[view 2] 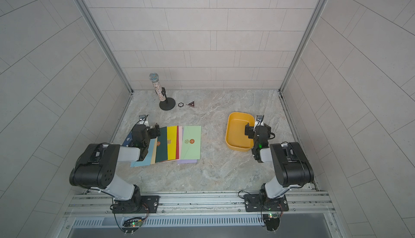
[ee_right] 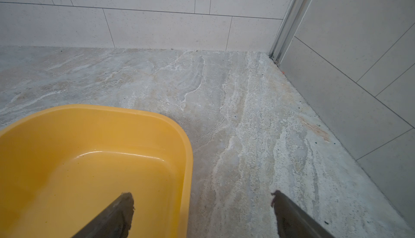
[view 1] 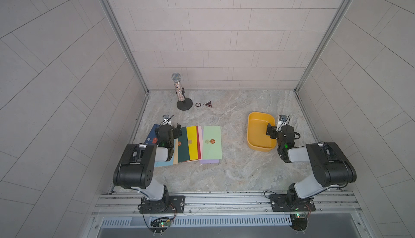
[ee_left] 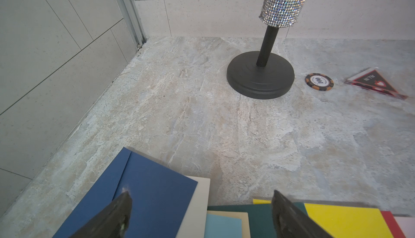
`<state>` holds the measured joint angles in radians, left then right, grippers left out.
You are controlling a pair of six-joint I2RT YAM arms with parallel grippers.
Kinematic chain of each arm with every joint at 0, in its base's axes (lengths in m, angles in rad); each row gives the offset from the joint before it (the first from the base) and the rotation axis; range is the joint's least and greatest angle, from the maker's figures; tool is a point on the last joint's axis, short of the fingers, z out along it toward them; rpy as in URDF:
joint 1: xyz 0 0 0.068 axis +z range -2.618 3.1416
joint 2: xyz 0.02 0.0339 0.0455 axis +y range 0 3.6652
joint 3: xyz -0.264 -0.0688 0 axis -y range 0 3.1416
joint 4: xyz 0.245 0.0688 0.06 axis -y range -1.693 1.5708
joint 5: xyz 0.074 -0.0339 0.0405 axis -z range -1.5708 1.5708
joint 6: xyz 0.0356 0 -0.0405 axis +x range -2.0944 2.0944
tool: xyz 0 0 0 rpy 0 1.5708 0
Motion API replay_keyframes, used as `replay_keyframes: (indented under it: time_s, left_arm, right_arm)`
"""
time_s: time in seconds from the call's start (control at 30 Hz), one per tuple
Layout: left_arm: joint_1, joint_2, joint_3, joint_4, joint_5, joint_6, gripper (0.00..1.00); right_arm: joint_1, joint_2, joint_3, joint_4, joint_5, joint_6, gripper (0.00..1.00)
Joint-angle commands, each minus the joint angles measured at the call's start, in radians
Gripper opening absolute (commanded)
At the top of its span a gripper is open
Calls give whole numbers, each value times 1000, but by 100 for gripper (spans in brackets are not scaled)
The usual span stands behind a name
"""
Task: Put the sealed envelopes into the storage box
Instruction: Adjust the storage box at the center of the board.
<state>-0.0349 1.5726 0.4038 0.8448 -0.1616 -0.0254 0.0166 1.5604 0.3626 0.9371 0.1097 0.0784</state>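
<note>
Several sealed envelopes lie fanned out and overlapping on the table's left side, from navy [ee_left: 148, 194] through dark green [view 1: 184, 144] and yellow [view 1: 192, 142] to light green [view 1: 212, 142] [view 2: 190, 142]. My left gripper [view 1: 168, 129] [view 2: 147, 129] [ee_left: 201, 194] hovers open over the fan's far left end, one finger above the navy envelope and the other above the dark green one. The mustard-yellow storage box [view 1: 258, 136] [view 2: 237, 133] [ee_right: 89, 169] stands empty on the right. My right gripper [view 1: 276, 128] [view 2: 256, 128] [ee_right: 202, 194] is open astride its right wall, holding nothing.
A glittery microphone [view 1: 178, 88] on a black round stand [ee_left: 260, 77] rises at the back left. Beside it lie a round black chip [view 1: 197, 105] [ee_left: 319, 82] and a triangular badge [view 1: 208, 104] [ee_left: 375, 84]. Tiled walls enclose the marbled table [view 1: 233, 171] on three sides.
</note>
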Motion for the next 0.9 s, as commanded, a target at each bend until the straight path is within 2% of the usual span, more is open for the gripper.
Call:
replay_keyframes:
  time_s: [0.0, 0.07, 0.13, 0.2, 0.27, 0.33, 0.4, 0.47, 0.5, 0.53, 0.6, 0.67, 0.77, 0.87]
  left_arm:
    - [-4, -9, -5, 39, -59, -1, 100]
    - [-19, -54, -36, 71, -221, -42, 100]
    - [-27, -194, -46, -39, -233, -41, 100]
    - [-43, -337, -33, -164, -250, -64, 100]
    - [-45, -481, 10, -359, -234, -233, 100]
    - [-45, -581, 39, -455, -169, -373, 100]
    - [-43, -639, 40, -483, -175, -544, 100]
    - [-44, -682, 39, -532, -171, -689, 100]
    - [-43, -713, 48, -593, -146, -760, 100]
    - [-41, -741, 61, -644, -95, -773, 100]
    - [-40, -781, 120, -777, 61, -753, 97]
    - [-39, -783, 221, -994, 171, -736, 92]
    - [-41, -756, 329, -1233, 365, -656, 80]
    - [-43, -742, 362, -1374, 500, -639, 76]
  right_arm:
    - [-8, 6, 18, -15, -11, 1, 100]
    - [-12, 6, 14, -10, -17, 3, 100]
    - [-8, -1, 16, -2, 8, 1, 100]
    - [7, -93, 44, -131, 92, 8, 100]
    - [16, -228, 98, -329, 109, 10, 100]
    - [14, -366, 142, -448, 119, 164, 100]
    - [14, -480, 171, -514, 68, 256, 100]
    - [13, -567, 205, -615, 98, 433, 100]
    - [7, -606, 218, -670, 75, 501, 100]
    - [-4, -636, 227, -696, -10, 504, 100]
    - [-6, -680, 257, -780, -213, 472, 95]
    - [9, -685, 349, -944, -307, 462, 95]
    - [73, -660, 431, -1148, -373, 405, 95]
    - [181, -611, 487, -1305, -296, 372, 95]
